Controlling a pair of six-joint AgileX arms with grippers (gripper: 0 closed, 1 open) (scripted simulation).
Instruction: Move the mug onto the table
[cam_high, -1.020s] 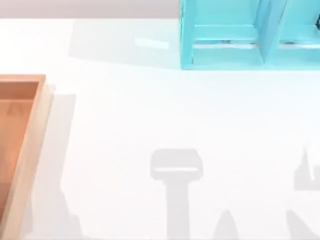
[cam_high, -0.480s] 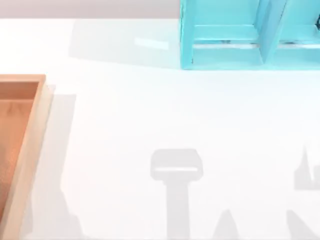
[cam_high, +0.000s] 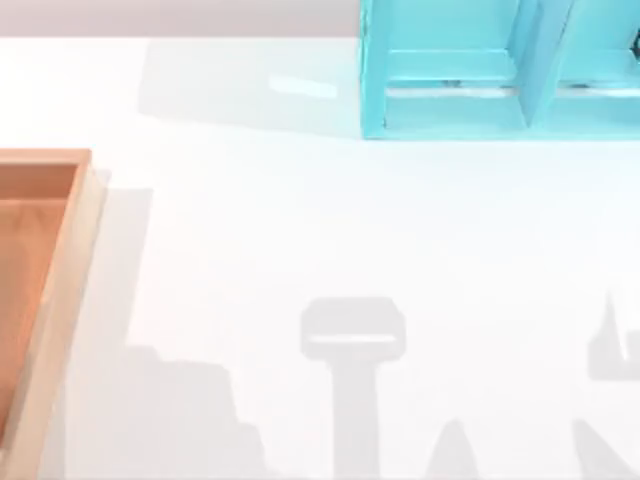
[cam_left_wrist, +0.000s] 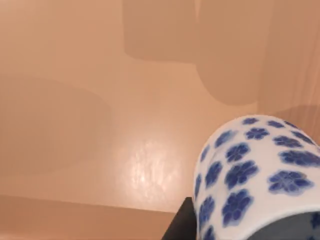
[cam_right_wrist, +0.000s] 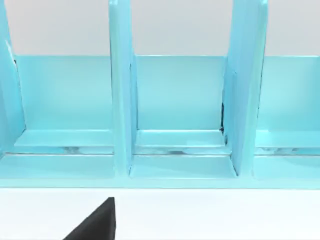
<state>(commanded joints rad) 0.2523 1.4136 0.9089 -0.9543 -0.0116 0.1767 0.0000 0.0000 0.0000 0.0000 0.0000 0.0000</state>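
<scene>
Mug (cam_left_wrist: 255, 175): white with dark blue flower prints, seen close in the left wrist view, above the orange-brown floor of the wooden tray (cam_left_wrist: 100, 100). Whether the mug rests on the tray floor or is lifted off it cannot be told. No brand, label or lettering is readable on the mug; the flower pattern is its one marking.

Left gripper: a black finger (cam_left_wrist: 181, 222) shows just beside the mug's wall, apparently touching it. The second finger is hidden, so whether the jaws are clamped on the mug cannot be told.

Tray (cam_high: 45, 300) lies at the table's left edge in the top view, its raised rim running along the white table (cam_high: 300, 220). Grey shadows fall across the table's near half.

Turquoise shelf unit (cam_high: 460, 70) stands at the far right of the table, with upright dividers forming open compartments. No writing on it.

Right gripper: in the right wrist view one black finger tip (cam_right_wrist: 95, 225) shows over the white table, facing the shelf unit (cam_right_wrist: 170, 110). Jaw state cannot be told.
</scene>
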